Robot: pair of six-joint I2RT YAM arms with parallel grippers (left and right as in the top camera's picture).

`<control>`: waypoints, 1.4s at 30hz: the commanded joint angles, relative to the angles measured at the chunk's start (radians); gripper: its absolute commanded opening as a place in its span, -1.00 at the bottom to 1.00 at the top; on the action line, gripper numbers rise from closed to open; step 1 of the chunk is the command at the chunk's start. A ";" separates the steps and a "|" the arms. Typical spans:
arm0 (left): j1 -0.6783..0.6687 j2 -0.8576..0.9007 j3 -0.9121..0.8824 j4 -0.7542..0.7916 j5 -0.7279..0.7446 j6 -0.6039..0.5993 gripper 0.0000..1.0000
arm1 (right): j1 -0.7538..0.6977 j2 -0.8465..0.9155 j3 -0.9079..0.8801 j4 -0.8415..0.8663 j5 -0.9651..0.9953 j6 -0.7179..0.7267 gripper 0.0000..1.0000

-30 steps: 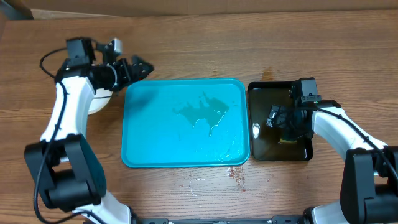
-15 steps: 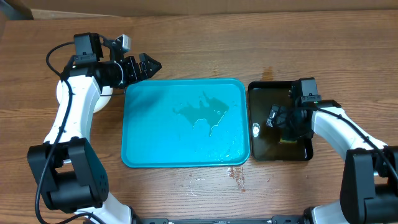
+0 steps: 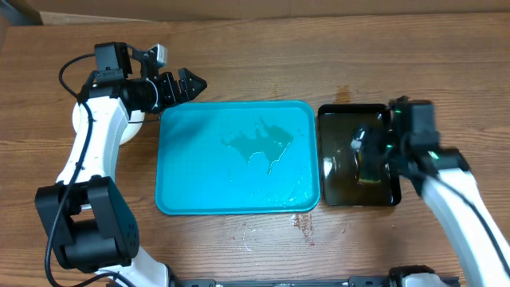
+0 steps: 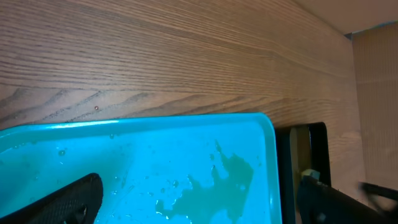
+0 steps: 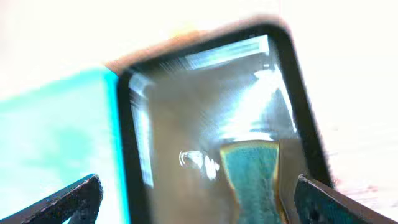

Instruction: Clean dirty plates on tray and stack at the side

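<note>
Right claw (image 3: pixel 361 153) risen, released; left claw (image 3: pixel 183 84) released; tray (image 3: pixel 191 187) turquoise, greenish puddle (image 3: pixel 259 143).

My table (image 3: pixel 263 56) is brown wood grain, running out to the left and right edges of the overhead view. At 3 o'clock on it lies a black tray (image 3: pixel 343 202), narrow, with a raised rim and a glossy, wet-looking floor that shows a white glint. Inside the tray, toward its 5 o'clock corner, lies a sponge (image 5: pixel 252 171), teal-faced with a yellow edge. A dark stain (image 3: pixel 343 95) marks the wood just past the tray's 12 o'clock rim. Small reddish spots (image 3: pixel 304 226) dot the wood at 6 o'clock. A cardboard strip (image 3: pixel 279 5) runs along 12 o'clock.
</note>
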 commanded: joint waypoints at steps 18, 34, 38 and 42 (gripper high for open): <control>-0.002 0.003 0.010 0.002 -0.004 0.015 1.00 | -0.002 -0.984 -0.001 -0.042 0.084 -0.055 1.00; -0.002 0.003 0.010 0.002 -0.004 0.015 1.00 | -0.003 -1.225 -0.589 0.714 0.053 -0.289 1.00; -0.002 0.003 0.010 0.002 -0.004 0.015 1.00 | -0.003 -1.225 -0.666 0.725 0.018 -0.289 1.00; -0.002 0.003 0.010 0.002 -0.004 0.015 1.00 | -0.003 -1.225 -0.731 0.723 -0.008 -0.289 1.00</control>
